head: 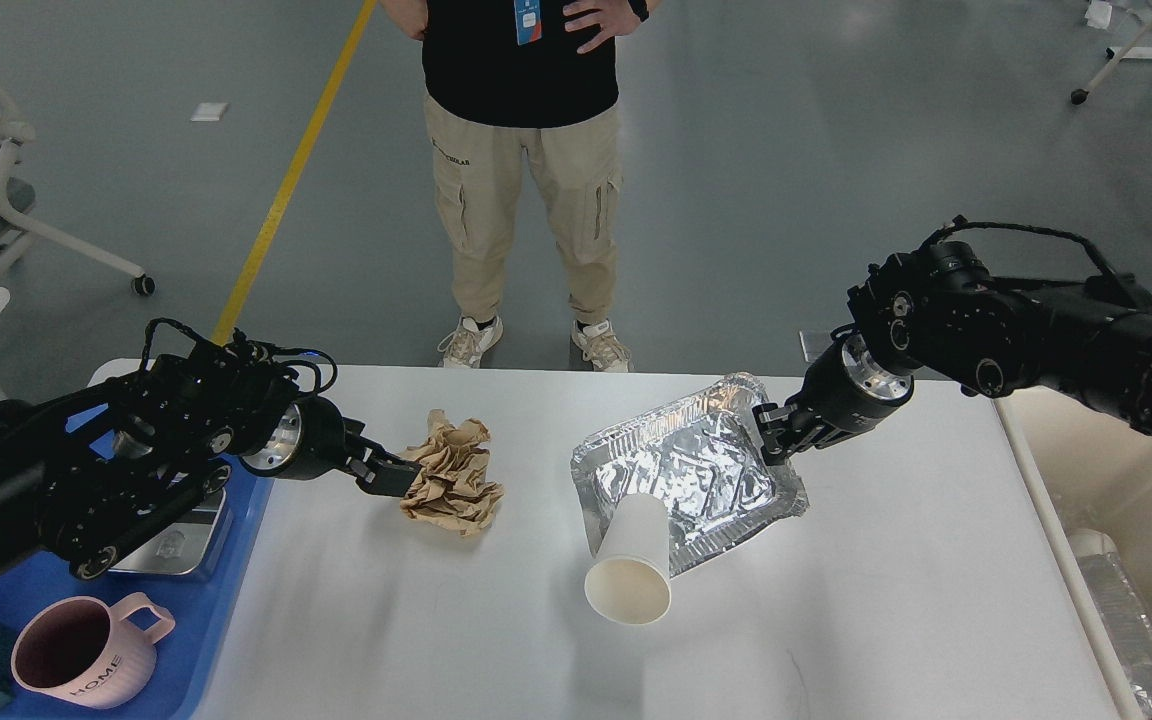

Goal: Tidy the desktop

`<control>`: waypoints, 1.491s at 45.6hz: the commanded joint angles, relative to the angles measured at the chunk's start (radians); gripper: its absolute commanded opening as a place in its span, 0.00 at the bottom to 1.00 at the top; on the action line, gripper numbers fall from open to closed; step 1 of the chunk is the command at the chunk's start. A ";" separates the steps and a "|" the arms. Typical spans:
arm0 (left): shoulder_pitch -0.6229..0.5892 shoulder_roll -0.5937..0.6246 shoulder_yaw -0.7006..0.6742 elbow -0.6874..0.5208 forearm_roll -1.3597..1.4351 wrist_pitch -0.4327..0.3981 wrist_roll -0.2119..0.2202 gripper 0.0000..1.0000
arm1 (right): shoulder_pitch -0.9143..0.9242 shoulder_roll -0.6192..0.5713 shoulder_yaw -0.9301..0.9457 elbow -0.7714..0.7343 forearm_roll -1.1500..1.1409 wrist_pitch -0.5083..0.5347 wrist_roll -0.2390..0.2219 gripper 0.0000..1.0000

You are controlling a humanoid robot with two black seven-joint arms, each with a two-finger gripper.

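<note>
The desktop (886, 600) fills the lower view. At its 2 o'clock the right gripper (771, 432) pinches the foil tray (686, 475) by its rim, a cup (633, 565) leaning on it. At 10 o'clock the left gripper (391, 472) touches the paper (451, 475); its grip is unclear.

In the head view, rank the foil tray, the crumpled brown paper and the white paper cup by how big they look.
1. foil tray
2. and 3. crumpled brown paper and white paper cup look about alike; the cup lies nearer the camera, so I won't rank them.
</note>
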 commanded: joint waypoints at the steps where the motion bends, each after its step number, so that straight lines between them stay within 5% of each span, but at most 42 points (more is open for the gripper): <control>1: -0.003 -0.041 0.004 0.068 0.018 0.019 -0.006 0.84 | 0.000 -0.002 0.001 0.002 0.000 -0.001 0.000 0.00; 9: -0.009 -0.067 0.073 0.180 0.027 0.080 -0.044 0.62 | 0.006 -0.007 0.004 0.009 0.000 -0.001 0.000 0.00; 17: -0.016 -0.107 0.188 0.240 0.010 0.143 -0.139 0.18 | 0.021 -0.012 0.004 0.012 0.000 -0.001 0.000 0.00; 24: -0.021 -0.102 0.183 0.240 0.009 0.143 -0.187 0.04 | 0.020 -0.027 0.004 0.014 0.000 -0.002 0.000 0.00; 46: -0.050 -0.021 0.159 0.208 -0.068 0.151 -0.239 0.01 | 0.001 -0.030 0.004 0.012 0.000 -0.014 0.000 0.00; 68: -0.088 0.272 -0.010 -0.088 -0.468 0.094 -0.268 0.01 | -0.012 -0.030 0.002 0.009 -0.001 -0.014 0.000 0.00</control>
